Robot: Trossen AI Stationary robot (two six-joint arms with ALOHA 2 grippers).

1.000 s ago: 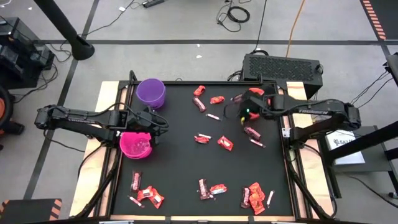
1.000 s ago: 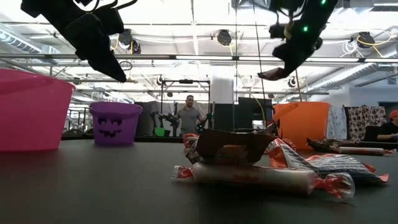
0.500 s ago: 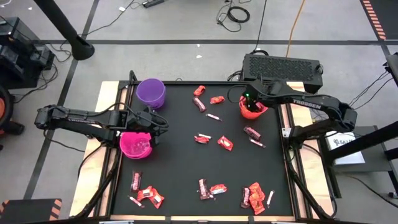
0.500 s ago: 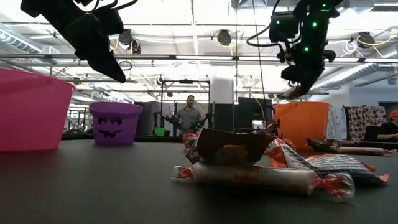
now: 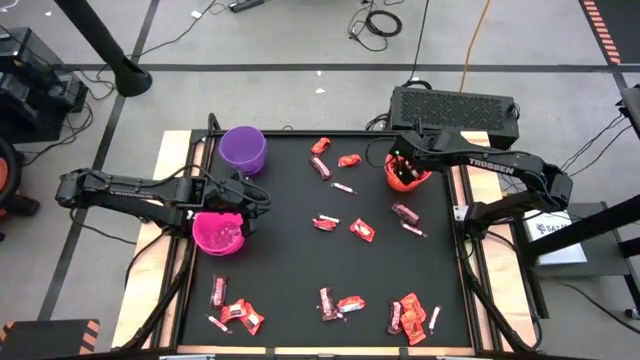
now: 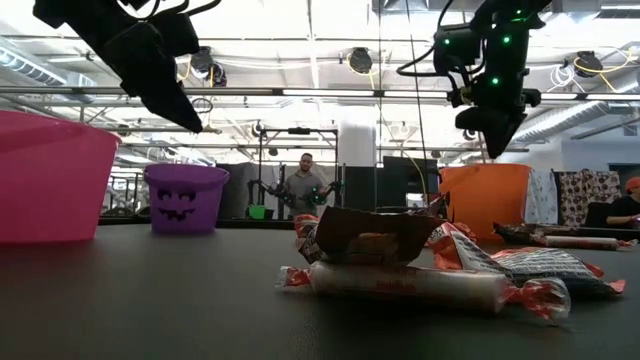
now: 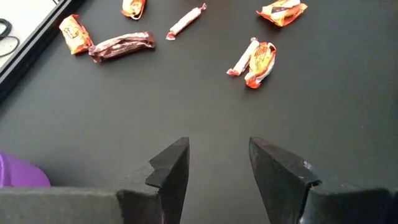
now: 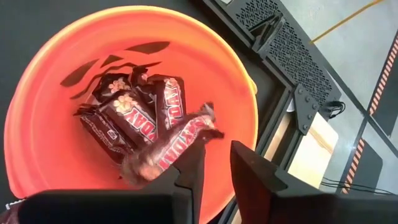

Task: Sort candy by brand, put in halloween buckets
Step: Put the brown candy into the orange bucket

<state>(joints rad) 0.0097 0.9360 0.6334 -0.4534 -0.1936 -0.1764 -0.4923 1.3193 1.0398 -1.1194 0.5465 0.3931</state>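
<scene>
My right gripper (image 8: 217, 163) hangs open over the orange bucket (image 5: 408, 180) at the table's far right, fingers pointing down into it. A brown-red bar (image 8: 163, 149) shows blurred just below the fingers, above the brown bars on the bucket's floor (image 8: 127, 112). My left gripper (image 7: 217, 155) stands open above bare table between the purple bucket (image 5: 243, 148) and the pink bucket (image 5: 218, 232), with nothing between its fingers. Loose candy (image 5: 361, 230) lies scattered on the black table top.
More candy lies near the far edge (image 5: 322, 157), beside the orange bucket (image 5: 405, 213) and in clusters along the near edge (image 5: 235, 315) (image 5: 408, 315). A black box (image 5: 455, 105) stands just beyond the far right corner. A person (image 6: 303, 185) stands far behind the table.
My right gripper, carrying a brown-red bar, has swung toward the table's right edge until it stood over the orange bucket, and has tipped further down. It has let go of the bar, which now falls into the bucket.
</scene>
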